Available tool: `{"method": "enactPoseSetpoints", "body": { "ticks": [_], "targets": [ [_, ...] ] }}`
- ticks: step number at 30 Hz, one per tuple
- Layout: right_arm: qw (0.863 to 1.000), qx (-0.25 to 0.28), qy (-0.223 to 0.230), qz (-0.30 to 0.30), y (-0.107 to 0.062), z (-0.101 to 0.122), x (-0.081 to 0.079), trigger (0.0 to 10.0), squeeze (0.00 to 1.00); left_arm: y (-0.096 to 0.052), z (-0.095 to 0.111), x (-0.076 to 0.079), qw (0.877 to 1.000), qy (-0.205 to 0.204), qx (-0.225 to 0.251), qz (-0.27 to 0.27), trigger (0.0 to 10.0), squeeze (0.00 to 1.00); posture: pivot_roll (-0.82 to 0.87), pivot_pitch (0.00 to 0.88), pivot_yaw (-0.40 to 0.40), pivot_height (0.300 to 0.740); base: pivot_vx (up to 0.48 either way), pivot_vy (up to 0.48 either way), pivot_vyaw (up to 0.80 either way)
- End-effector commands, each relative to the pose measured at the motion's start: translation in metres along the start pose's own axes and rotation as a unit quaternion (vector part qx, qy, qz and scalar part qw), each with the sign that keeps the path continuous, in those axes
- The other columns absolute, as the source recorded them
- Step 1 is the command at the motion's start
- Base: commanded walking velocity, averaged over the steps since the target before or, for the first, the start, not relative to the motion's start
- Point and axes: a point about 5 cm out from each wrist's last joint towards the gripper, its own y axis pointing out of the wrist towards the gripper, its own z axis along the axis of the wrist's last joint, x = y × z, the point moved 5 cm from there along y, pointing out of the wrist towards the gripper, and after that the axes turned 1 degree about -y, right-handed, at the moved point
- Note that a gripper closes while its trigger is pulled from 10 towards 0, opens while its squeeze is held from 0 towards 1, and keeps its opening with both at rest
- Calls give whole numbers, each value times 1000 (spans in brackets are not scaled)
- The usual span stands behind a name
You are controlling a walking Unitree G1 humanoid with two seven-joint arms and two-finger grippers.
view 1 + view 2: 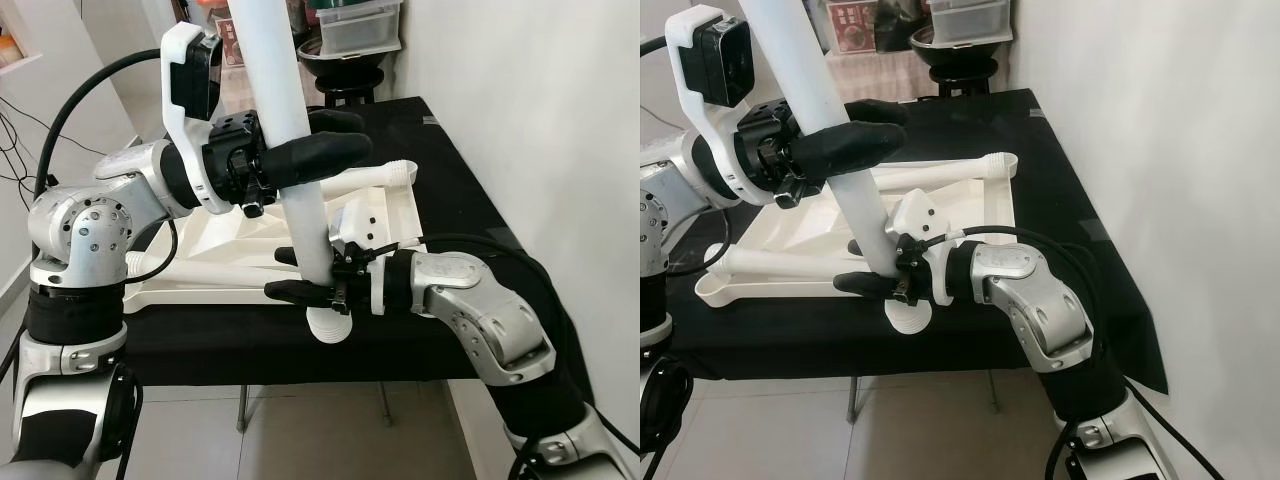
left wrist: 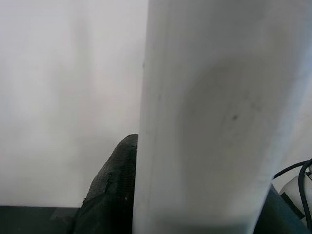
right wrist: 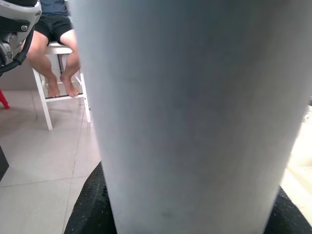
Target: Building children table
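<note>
White leg (image 1: 290,130) held near upright, tilted a bit toward 11 o'clock, over the near edge of the black table (image 1: 460,200). Left gripper (image 1: 300,140) clamped round it up high, coming in from 9 o'clock, fingers (image 1: 320,155) wrapped front and back. Right gripper (image 1: 305,275) pinching the same leg down low, coming in from 3 o'clock, just above the flared threaded end (image 1: 330,328) that hangs past the table edge. Behind the leg, at 12 o'clock from the right gripper: upside-down white tabletop (image 1: 395,215) lying flat on the black table, with another leg (image 1: 370,178) across its far side and one more (image 1: 210,272) lying along the near side. Beyond the table at 12 o'clock, a black stool (image 1: 345,75) with a clear box (image 1: 360,25) on top. White wall (image 1: 540,120) off at 3 o'clock. Right wrist view: a person's bare legs (image 3: 53,63) on a white stool (image 3: 46,105), tile floor (image 3: 39,161) underneath.
</note>
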Motion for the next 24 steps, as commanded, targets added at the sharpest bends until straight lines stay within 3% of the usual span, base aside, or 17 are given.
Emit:
{"method": "enactPoseSetpoints", "body": {
  "ticks": [1,6,7,8,9,11,12,15,17,18,19,20,21,23,24],
  "targets": [
    [998,-32,42,-42,8,-15,13,0,0,29,4,56,971,-39,55,-230,0,0,-47,32,65,740,0,0,0],
    [996,-41,53,-52,4,-20,17,0,0,28,5,56,971,-35,56,-231,0,0,-46,39,64,740,0,0,0],
    [996,-40,53,-57,3,-20,18,0,0,29,5,55,972,-30,56,-225,10000,0,-46,40,65,740,0,0,0],
    [993,-27,49,-102,-3,-15,35,0,0,32,9,35,986,-20,77,-147,10000,1000,-47,49,64,740,0,0,0],
    [993,-27,49,-102,-3,-15,35,0,0,32,9,35,986,-20,77,-147,10000,1000,-47,49,64,740,0,0,0],
    [986,-18,49,-159,-12,-12,55,0,0,27,14,16,993,-2,93,-69,10000,1000,-48,56,64,740,0,0,0],
    [986,-18,49,-159,-12,-12,55,0,0,27,14,16,993,-2,93,-69,10000,1000,-48,56,64,740,0,0,0],
    [967,-10,56,-250,-34,-12,86,0,0,4,23,-8,991,25,120,54,10000,1000,-43,75,61,740,0,0,0],
    [962,-7,56,-268,-40,-12,92,0,0,-4,27,-13,988,27,129,82,10000,1000,-43,75,61,740,0,0,0],
    [956,-6,58,-288,-48,-12,98,0,0,-17,32,-17,982,36,138,121,10000,1000,-41,84,61,740,0,0,0],
    [956,-6,58,-288,-48,-12,98,0,0,-17,32,-17,982,36,138,121,10000,1000,-41,84,61,740,0,0,0],
    [950,-5,56,-307,-55,-12,104,0,0,-31,36,-21,975,44,146,160,10000,1000,-38,89,61,740,0,0,0],
    [950,-5,56,-307,-55,-12,104,0,0,-31,36,-21,975,44,146,160,10000,1000,-38,89,61,740,0,0,0],
    [929,-14,49,-367,-76,-16,121,0,0,-65,37,-26,955,61,150,249,10000,992,-31,104,60,740,0,0,0],
    [918,-14,52,-392,-85,-18,128,0,0,-78,31,-28,946,60,143,286,10000,396,-25,113,57,740,0,0,0]
  ]
}}
